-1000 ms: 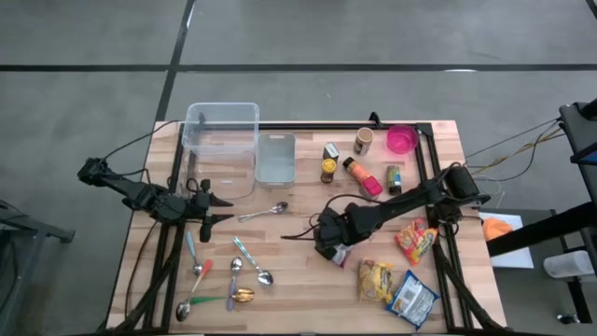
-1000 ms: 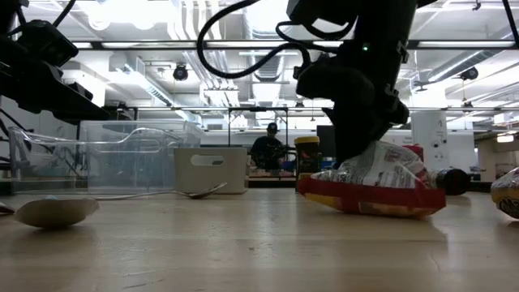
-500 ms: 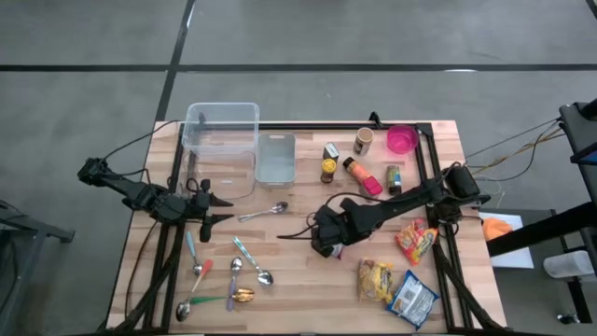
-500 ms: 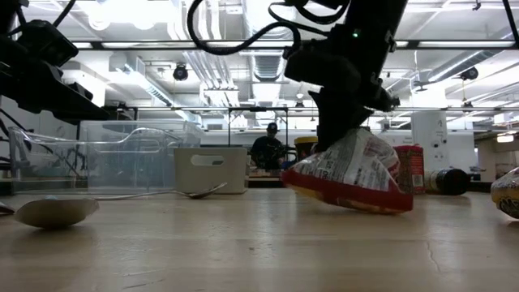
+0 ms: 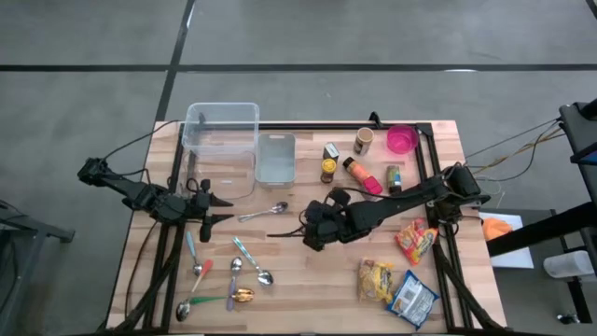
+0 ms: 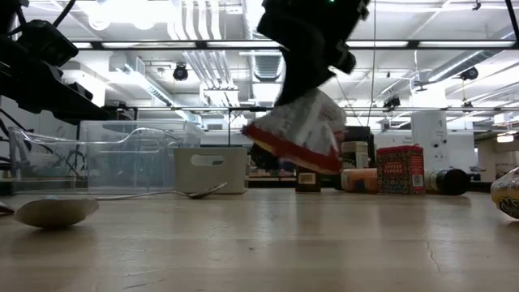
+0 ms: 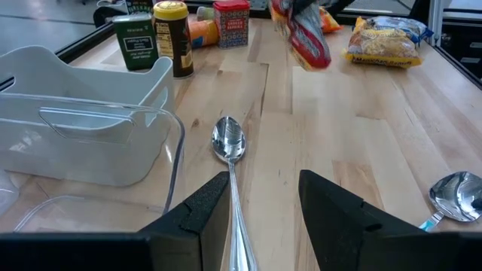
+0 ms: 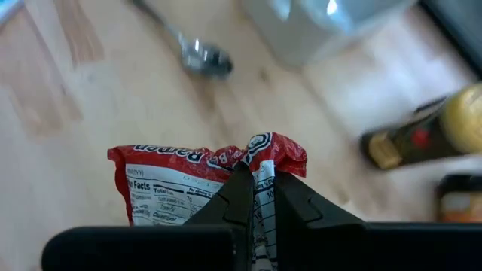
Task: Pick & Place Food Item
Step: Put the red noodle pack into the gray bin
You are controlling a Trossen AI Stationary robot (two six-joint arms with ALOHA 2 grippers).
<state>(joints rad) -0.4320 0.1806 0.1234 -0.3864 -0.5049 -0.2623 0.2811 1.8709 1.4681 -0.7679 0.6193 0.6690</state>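
Note:
A red-and-white ramen packet (image 6: 296, 134) hangs above the table's middle with my right gripper (image 5: 312, 235) shut on it. In the right wrist view its printed face (image 8: 173, 192) shows with the gripper (image 8: 258, 197) on it. It also shows far off in the left wrist view, as a red packet (image 7: 301, 38). My left gripper (image 5: 210, 210) waits open at the table's left; a metal spoon (image 7: 228, 143) lies on the wood just ahead of it (image 7: 263, 207). My right gripper pinches the packet between its two fingers (image 8: 239, 197) at its crumpled red-edged end (image 8: 263, 154). The fingers slant down from the table's right. The packet hangs tilted below them, lifted clear of the table, its red lower border (image 6: 284, 150) lowest.
A clear bin (image 5: 224, 140) and a small grey bin (image 5: 276, 157) stand at the far left. Bottles and jars (image 5: 359, 173) and a pink bowl (image 5: 401, 140) stand at the far right, snack bags (image 5: 392, 280) near right, several spoons (image 5: 233, 271) near left.
My right gripper has risen and gone toward the table's left while turning at the wrist, still shut. The packet, which lay on the table under it, has tipped up and come clear of the wood.

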